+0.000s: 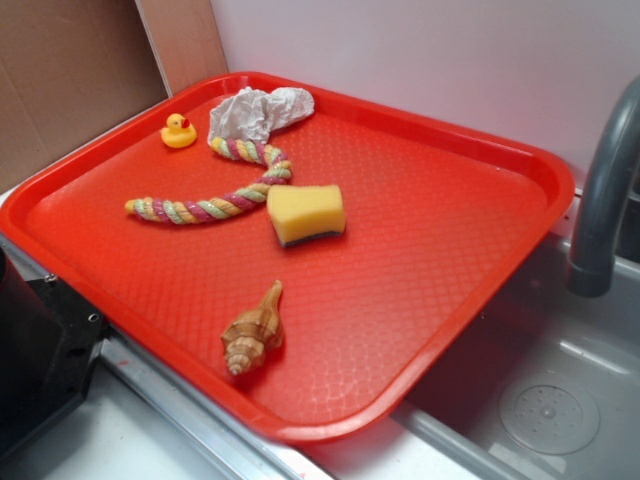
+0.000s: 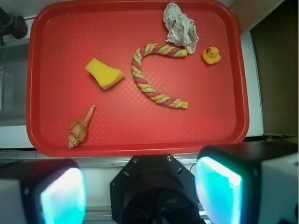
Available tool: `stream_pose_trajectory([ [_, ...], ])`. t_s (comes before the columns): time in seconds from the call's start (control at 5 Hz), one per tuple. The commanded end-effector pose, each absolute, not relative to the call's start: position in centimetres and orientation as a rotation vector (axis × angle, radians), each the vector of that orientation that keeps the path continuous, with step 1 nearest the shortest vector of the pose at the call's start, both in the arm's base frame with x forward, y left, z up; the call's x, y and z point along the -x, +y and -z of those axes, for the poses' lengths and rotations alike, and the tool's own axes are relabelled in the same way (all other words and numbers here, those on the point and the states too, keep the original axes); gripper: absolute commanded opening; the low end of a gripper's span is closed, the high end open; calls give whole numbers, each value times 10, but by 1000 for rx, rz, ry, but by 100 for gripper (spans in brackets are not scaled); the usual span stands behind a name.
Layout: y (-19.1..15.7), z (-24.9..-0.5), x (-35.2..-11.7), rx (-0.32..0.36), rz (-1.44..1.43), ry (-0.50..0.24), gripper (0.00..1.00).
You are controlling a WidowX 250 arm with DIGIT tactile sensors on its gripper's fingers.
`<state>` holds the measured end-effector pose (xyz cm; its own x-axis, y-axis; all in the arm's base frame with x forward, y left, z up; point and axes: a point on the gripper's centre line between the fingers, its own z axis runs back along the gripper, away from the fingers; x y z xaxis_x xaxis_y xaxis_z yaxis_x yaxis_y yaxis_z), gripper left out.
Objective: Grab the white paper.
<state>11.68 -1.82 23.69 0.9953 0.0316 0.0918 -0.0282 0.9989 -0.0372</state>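
Observation:
The white paper (image 1: 258, 112) is a crumpled, grey-creased wad in the far left corner of the red tray (image 1: 420, 230). In the wrist view the white paper (image 2: 180, 27) lies near the top edge of the tray (image 2: 60, 56), touching one end of the rope. My gripper (image 2: 141, 193) hovers high above the tray's near edge, far from the paper. It is open, its teal-padded fingers (image 2: 63, 196) wide apart with nothing between them. The exterior view does not show the gripper.
On the tray lie a yellow sponge (image 1: 306, 213), a curved multicoloured rope (image 1: 200, 210), a yellow duck (image 1: 179, 131) beside the paper and a brown shell (image 1: 254, 330). A grey faucet (image 1: 605, 190) and sink (image 1: 540, 400) are at the right. The black robot base (image 1: 40, 350) is at the left.

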Motion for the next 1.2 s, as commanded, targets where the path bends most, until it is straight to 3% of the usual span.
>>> stream_pose_trajectory([
  [0.0,-18,-237,-117,36,-30,-93,100],
  [0.6,14,-204,-176,-5,-184,-160,100],
  [1.0,48,-153,-241,-6,-208,-323,100],
])
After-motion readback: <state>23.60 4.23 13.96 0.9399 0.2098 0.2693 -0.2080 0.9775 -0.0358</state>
